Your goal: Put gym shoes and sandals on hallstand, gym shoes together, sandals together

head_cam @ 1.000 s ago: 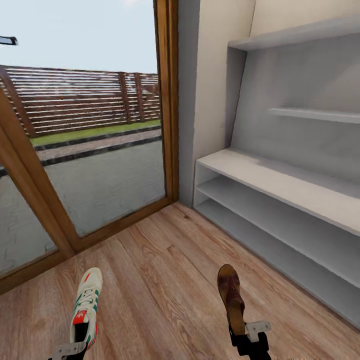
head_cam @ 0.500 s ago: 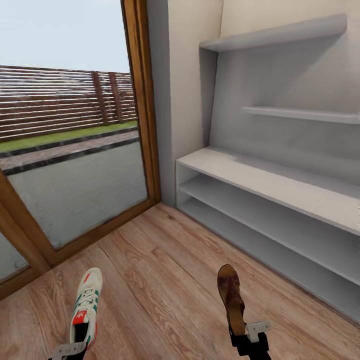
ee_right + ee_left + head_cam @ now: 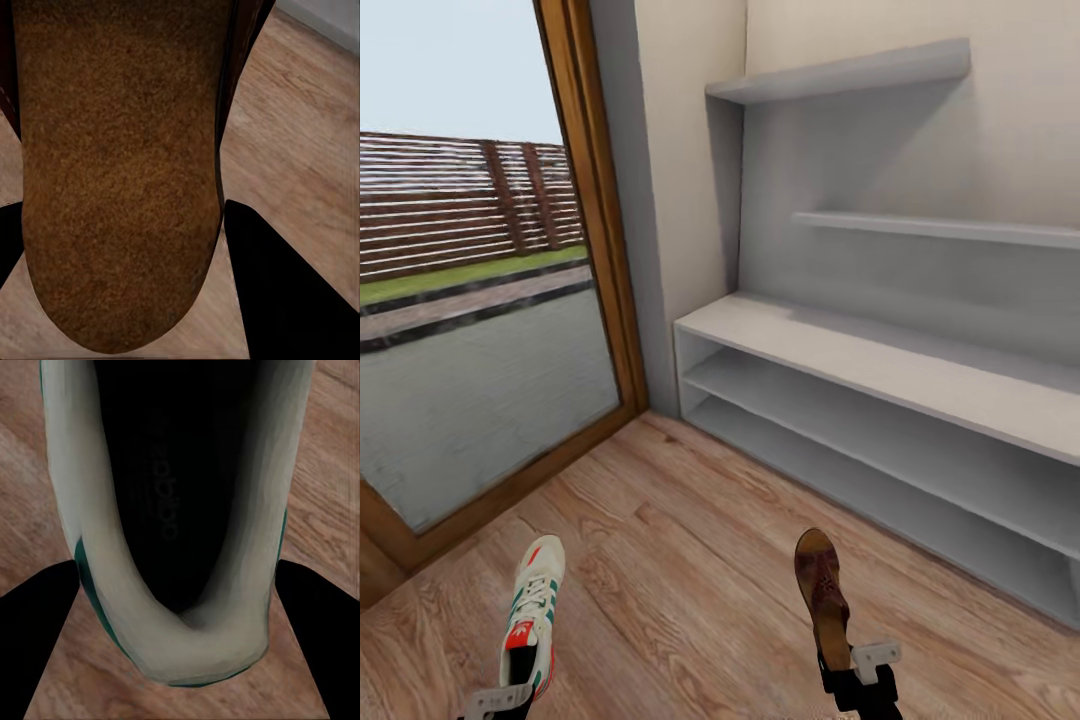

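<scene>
Both grippers are carrying footwear above the corridor floor (image 3: 690, 560): the left gripper (image 3: 500, 702) is pinching the heel of a gym shoe (image 3: 532, 612), white with green stripes and a red-orange tongue patch, and the right gripper (image 3: 857, 672) is clamping the heel of a sandal (image 3: 822, 592), dark brown with a grainy tan footbed. Light wood planks with visible grain are running up to the hallstand (image 3: 880, 370) on the right, pale grey, two open shelf levels, floating shelves above. A wood-framed glass door (image 3: 585, 210) is standing at the left.
</scene>
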{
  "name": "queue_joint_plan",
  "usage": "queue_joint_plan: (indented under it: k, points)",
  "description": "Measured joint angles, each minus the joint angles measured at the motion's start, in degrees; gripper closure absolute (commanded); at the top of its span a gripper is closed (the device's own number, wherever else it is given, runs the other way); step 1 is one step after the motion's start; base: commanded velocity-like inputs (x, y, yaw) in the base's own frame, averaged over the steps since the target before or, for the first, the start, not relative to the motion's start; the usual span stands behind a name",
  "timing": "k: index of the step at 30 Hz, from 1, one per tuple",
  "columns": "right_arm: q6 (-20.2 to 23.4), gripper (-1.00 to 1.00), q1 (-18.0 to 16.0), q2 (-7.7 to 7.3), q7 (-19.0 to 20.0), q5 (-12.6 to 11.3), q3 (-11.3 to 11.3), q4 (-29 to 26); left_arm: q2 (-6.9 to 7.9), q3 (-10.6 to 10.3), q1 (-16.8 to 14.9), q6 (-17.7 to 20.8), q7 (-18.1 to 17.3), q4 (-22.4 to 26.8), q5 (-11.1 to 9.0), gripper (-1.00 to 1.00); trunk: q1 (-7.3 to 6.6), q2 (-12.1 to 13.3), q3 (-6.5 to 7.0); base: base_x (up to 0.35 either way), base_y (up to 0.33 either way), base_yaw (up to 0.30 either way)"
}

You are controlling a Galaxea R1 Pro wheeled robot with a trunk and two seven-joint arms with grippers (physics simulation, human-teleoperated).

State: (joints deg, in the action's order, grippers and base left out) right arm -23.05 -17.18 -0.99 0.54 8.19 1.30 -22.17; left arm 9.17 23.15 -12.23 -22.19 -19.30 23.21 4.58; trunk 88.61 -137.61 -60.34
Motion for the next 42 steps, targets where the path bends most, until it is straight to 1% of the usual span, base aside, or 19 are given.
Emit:
queue_joint_plan:
  k: [3, 5, 7, 9, 24, 26, 28, 32, 36, 42]
  points:
    - [0.0, 1.0, 0.0, -0.05, 0.04, 0.05, -0.02, 0.01, 0.0, 0.0, 0.0, 0.01, 0.0, 0.0, -0.04, 1.0, 0.0, 0.0, 0.0, 0.0, 0.0, -0.291]
    - [0.0, 1.0, 0.0, -0.36, 0.05, 0.05, 0.02, 0.42, 0.0, 0.0, 0.02, 0.01, 0.03, 0.0, -0.06, 1.0, 0.0, 0.0, 0.0, 0.0, 0.0, -0.296]
    - [0.0, 1.0, 0.0, -1.14, 0.01, -0.05, 0.08, 1.03, 0.0, 0.0, 0.02, 0.04, 0.03, 0.0, -0.07, 1.0, 0.0, 0.0, 0.0, 0.0, 0.0, -0.297]
    - [0.0, 1.0, 0.0, -1.53, 0.01, -0.07, 0.05, 1.34, 0.0, 0.0, -0.01, 0.03, 0.01, 0.0, -0.08, 1.0, 0.0, 0.0, 0.0, 0.0, 0.0, -0.298]
    - [0.0, 1.0, 0.01, -1.75, -0.05, -0.26, 0.11, 1.94, 0.0, -0.01, -0.01, 0.07, 0.01, 0.0, -0.16, 1.0, 0.0, 0.0, 0.0, 0.0, 0.0, -0.3]
    - [0.0, 1.0, 0.01, -1.75, -0.04, -0.34, 0.58, 2.22, 0.0, -0.04, -0.03, 0.07, 0.0, -0.02, -0.16, 1.0, 0.0, 0.0, 0.0, 0.0, 0.0, -0.3]
    - [0.01, 1.0, 0.01, -1.75, -0.02, -0.41, 1.52, 2.37, 0.0, -0.05, -0.03, 0.07, 0.02, -0.01, -0.16, 1.0, 0.0, 0.0, 0.0, 0.0, 0.0, -0.3]
    - [0.03, 1.0, 0.01, -1.59, -0.01, -0.51, 5.42, 2.5, -0.01, -0.04, 0.01, 0.07, 0.04, -0.07, -0.16, 1.0, 0.0, 0.0, 0.0, 0.0, 0.0, -0.3]
    - [0.03, 1.0, 0.01, -1.55, 0.0, -0.47, 6.1, 2.51, -0.02, -0.02, 0.0, 0.07, 0.05, -0.08, -0.17, 1.0, 0.0, 0.0, 0.0, 0.0, 0.0, -0.3]
    - [0.05, 1.0, 0.01, -1.63, -0.07, -0.45, 6.41, 2.39, -0.05, -0.08, 0.0, 0.07, 0.05, -0.08, -0.15, 1.0, 0.0, 0.0, 0.0, 0.0, 0.0, -0.3]
